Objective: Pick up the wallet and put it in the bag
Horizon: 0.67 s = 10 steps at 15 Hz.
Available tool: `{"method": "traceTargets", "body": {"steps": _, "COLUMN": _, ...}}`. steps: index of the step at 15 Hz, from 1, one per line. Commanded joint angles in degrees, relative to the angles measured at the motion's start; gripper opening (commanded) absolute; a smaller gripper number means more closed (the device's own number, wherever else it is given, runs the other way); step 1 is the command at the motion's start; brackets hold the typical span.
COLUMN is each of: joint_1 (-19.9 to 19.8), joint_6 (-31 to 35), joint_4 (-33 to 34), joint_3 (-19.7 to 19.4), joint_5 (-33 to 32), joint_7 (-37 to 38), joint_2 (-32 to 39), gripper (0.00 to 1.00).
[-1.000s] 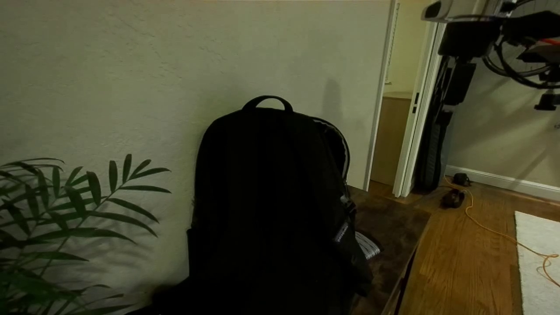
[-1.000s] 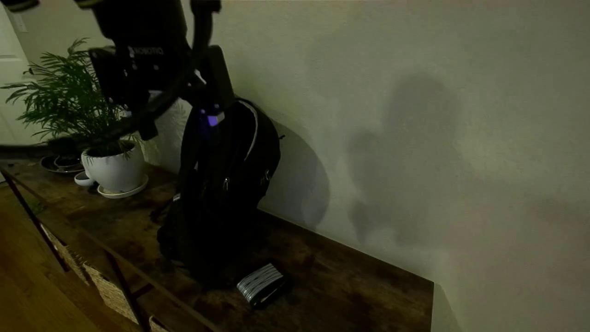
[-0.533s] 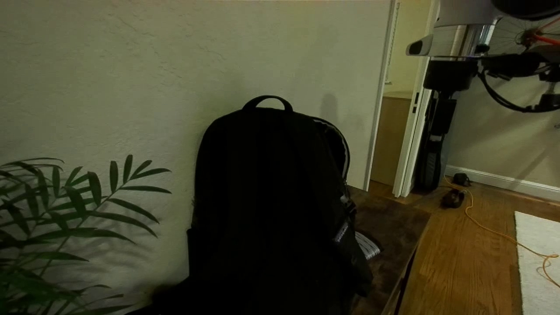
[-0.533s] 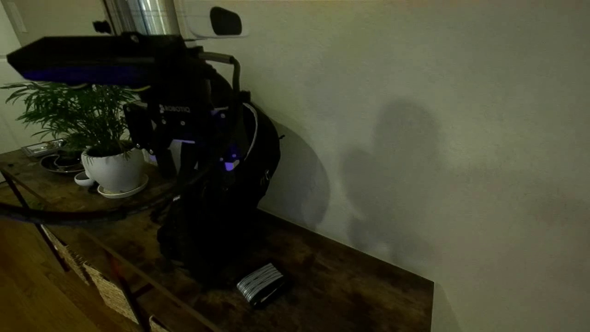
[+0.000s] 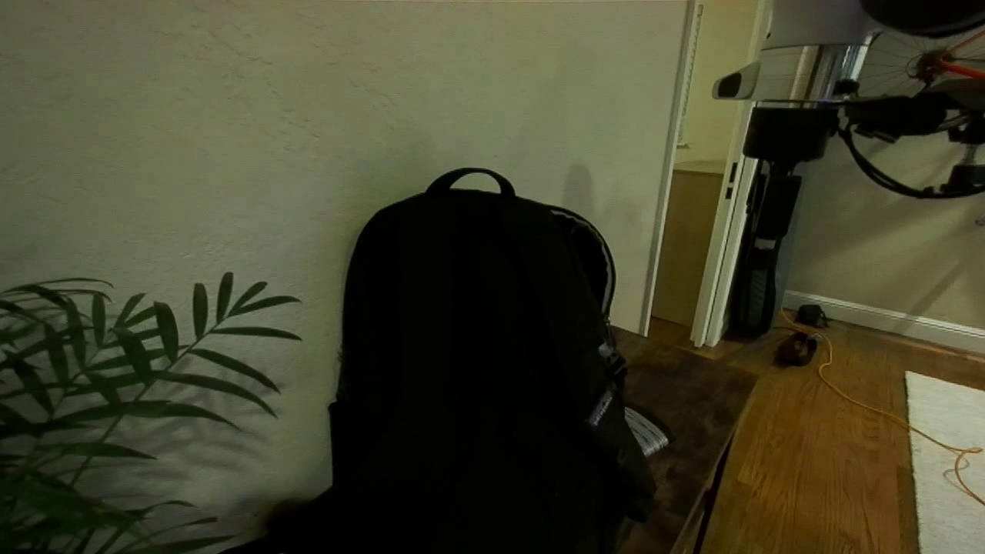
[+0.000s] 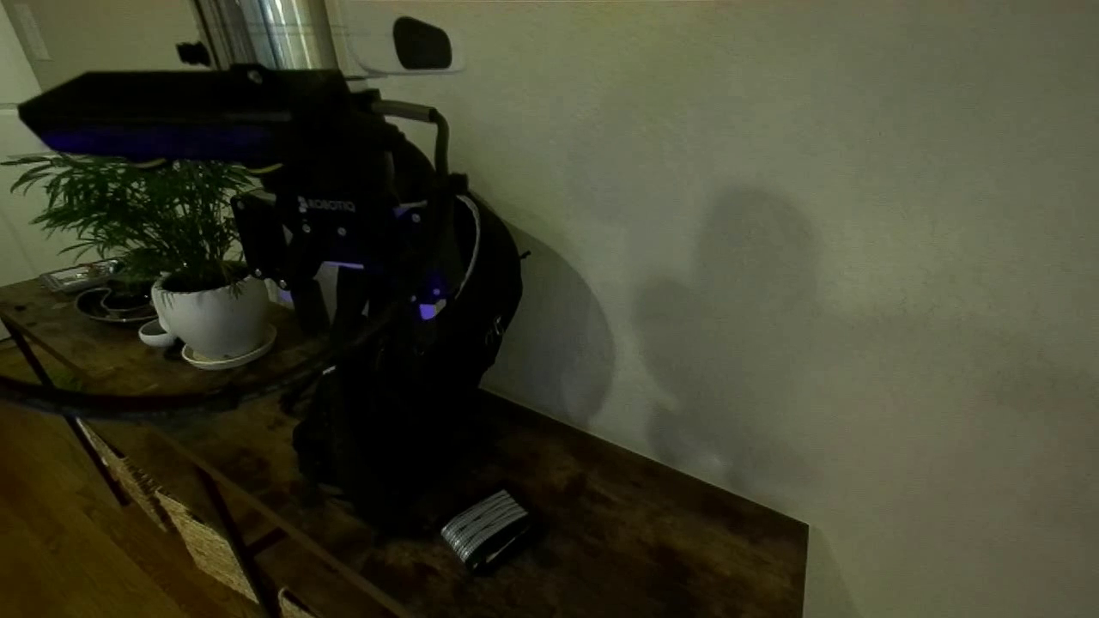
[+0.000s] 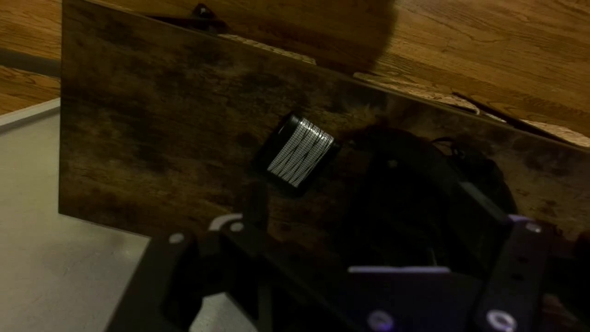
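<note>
Holding jaws wide, I presumably want room around the flat, silver-and-black wallet (image 7: 302, 153) beside the black fabric backpack (image 5: 477, 323).

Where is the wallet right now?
In an exterior view, the wallet lies on the brown table in the lower middle of the picture, to the lower right of the backpack; in the wrist view it lies left of the backpack.
</note>
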Motion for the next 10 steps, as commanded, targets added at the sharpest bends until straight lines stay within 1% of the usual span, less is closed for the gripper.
{"method": "traceTargets", "body": {"steps": 1, "joint_1": -0.2, "joint_6": 0.6, "joint_4": 0.4, "joint_3": 0.1, "joint_5": 3.4, "joint_7": -2.1, "joint_2": 2.5, "gripper": 1.0}}
{"method": "traceTargets", "body": {"steps": 6, "joint_1": -0.7, "joint_6": 5.3, "joint_4": 1.6, "joint_3": 0.5, "joint_5": 8.5, "joint_7": -2.9, "joint_2": 10.1, "gripper": 1.0}}
{"method": "traceTargets", "body": {"steps": 10, "joint_1": -2.0, "joint_6": 12.1, "joint_4": 3.3, "joint_3": 1.3, "joint_5": 10.3, "joint_7": -2.5, "joint_2": 17.8, "gripper": 1.0}}
